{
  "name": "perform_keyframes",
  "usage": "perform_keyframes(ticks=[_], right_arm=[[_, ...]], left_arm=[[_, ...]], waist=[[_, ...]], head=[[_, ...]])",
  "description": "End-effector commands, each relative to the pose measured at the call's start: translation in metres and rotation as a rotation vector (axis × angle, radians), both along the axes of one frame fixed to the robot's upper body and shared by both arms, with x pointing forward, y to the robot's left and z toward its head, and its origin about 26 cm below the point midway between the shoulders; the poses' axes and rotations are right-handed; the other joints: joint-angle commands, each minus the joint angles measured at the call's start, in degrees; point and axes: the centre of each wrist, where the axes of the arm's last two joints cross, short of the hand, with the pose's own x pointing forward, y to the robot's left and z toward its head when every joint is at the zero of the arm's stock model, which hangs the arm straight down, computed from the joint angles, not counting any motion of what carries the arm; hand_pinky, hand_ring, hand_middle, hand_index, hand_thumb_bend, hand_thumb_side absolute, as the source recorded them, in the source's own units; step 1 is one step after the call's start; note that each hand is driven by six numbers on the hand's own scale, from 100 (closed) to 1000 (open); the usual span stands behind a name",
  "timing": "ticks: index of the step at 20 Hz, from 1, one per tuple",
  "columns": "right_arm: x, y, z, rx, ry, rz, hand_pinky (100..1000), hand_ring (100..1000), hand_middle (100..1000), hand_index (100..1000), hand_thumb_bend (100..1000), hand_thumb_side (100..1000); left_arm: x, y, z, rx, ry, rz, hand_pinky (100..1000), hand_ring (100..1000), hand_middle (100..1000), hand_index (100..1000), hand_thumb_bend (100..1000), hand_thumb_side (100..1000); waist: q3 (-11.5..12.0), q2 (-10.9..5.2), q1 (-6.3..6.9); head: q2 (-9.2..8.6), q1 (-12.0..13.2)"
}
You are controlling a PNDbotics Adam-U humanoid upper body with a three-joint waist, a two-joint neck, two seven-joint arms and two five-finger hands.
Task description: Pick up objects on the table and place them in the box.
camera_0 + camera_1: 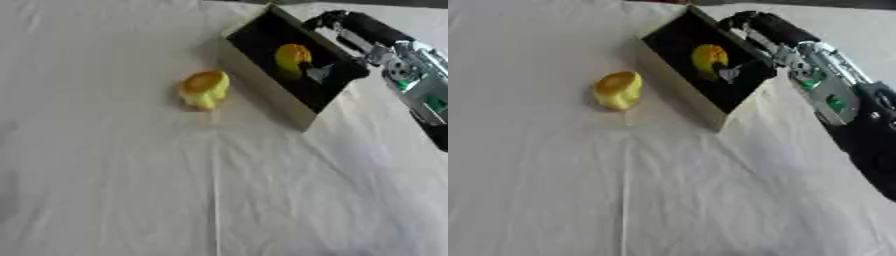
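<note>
One yellow object (292, 59) lay inside box (262, 75), far right. Second yellow object (204, 88) sat on table (131, 190), just left of box — not yet picked. Right hand (745, 22) over box's far rim; fingers' state could not be told — half done.

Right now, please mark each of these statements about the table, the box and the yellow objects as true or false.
1. One yellow object lies on the white cloth, left of the box. True.
2. The box is empty. False: another yellow object is inside.
3. The right hand is at the box's far side. True.
4. The box interior is white. False: it is black.
</note>
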Motion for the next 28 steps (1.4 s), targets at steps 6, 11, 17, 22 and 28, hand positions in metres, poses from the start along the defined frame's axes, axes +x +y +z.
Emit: perform_keyframes(ticks=[6,11,17,22,28], right_arm=[[-0.042,0.039,0.072,0.134,-0.174,0.217,889,876,769,872,100,229],[-0.066,0.084,0.085,0.073,-0.124,0.428,888,878,777,877,100,248],[-0.046,0.119,0.066,-0.025,-0.017,0.502,891,887,795,884,112,250],[-0.015,0.132,0.040,-0.087,0.048,0.482,892,890,801,888,140,257],[0.011,0.137,0.010,-0.145,0.100,0.449,894,893,807,891,143,289]], left_arm=[[-0.002,0.001,0.007,0.013,-0.022,-0.006,896,823,818,894,100,649],[-0.002,0.001,0.010,0.010,-0.032,-0.008,895,823,817,894,100,648],[-0.001,0.001,0.012,-0.002,-0.052,-0.014,893,822,816,893,100,648],[-0.001,0.000,0.012,-0.001,-0.052,-0.019,894,822,816,894,100,648],[-0.001,-0.001,0.010,0.001,-0.043,-0.023,895,822,817,894,100,648]], waist=[[0.1,-1.55,0.06],[0.4,-1.78,-0.12],[1.0,-1.97,-0.02],[0.9,-1.88,0.12],[0.6,-1.49,0.45]], head=[[0.00,0.0],[0.15,-0.6],[0.22,-1.2],[0.32,-1.5],[0.32,-1.5]])
